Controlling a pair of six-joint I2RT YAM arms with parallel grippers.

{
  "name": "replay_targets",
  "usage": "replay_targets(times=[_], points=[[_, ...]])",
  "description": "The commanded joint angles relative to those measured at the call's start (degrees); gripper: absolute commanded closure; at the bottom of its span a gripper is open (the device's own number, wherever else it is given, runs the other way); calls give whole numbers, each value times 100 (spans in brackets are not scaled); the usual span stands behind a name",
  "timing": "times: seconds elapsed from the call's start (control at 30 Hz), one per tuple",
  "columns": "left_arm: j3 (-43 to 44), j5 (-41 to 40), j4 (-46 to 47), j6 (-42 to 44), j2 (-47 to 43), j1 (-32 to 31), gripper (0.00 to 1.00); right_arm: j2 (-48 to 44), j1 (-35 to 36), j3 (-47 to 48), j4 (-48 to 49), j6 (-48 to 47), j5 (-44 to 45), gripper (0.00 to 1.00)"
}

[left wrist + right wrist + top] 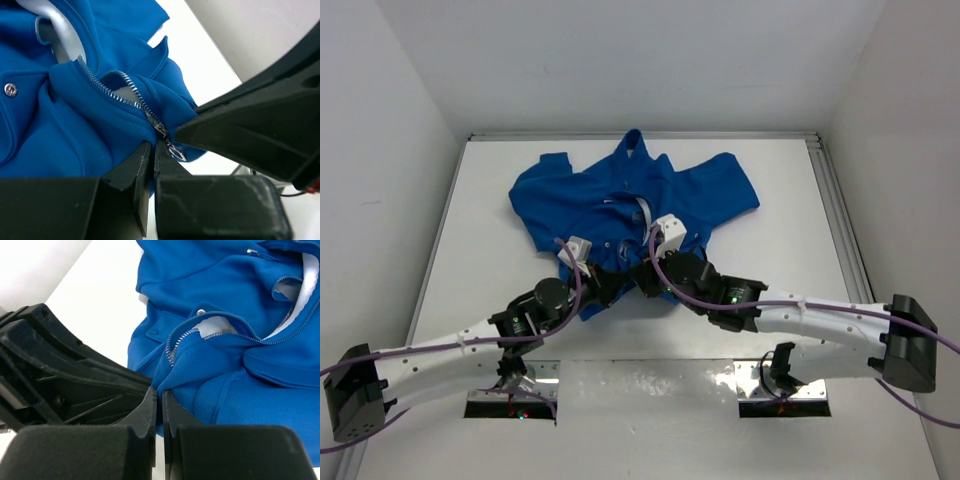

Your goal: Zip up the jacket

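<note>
Left arm (440, 352) and right arm (820, 318) angled inward, left claw (153, 150) beside right claw (160, 397), both pinched tight on jacket (620, 190) hem

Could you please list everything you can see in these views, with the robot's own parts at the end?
jacket: one, royal blue, crumpled on the table's middle and far part.
zipper: one, pale silvery teeth, down the jacket's front, mostly open.
zipper pull: one, metal ring, at the zipper's lower end.
snap button: at least one, silver, on the jacket's front.
table: one, white, under the jacket.
walls: white, on three sides.
left arm, right arm: white and black, reaching in from the near edge.
left hand, right hand: black, each shut on the jacket's lower edge.
</note>
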Motion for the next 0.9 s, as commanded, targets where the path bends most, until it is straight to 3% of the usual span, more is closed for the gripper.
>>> replay_targets(times=[0.0,0.27,0.57,0.87], points=[[48,799,-185,-309,-326,-122,100,100,-74,390,213,-149,117,100],[74,957,-396,-599,-925,-122,100,118,-179,66,502,-123,337,100],[31,1142,-283,-740,-820,-122,100,-172,-179,-348,1013,-175,319,100],[-295,1036,-159,-1038,-636,-122,100,-691,-171,-173,635,-132,-85,100]])
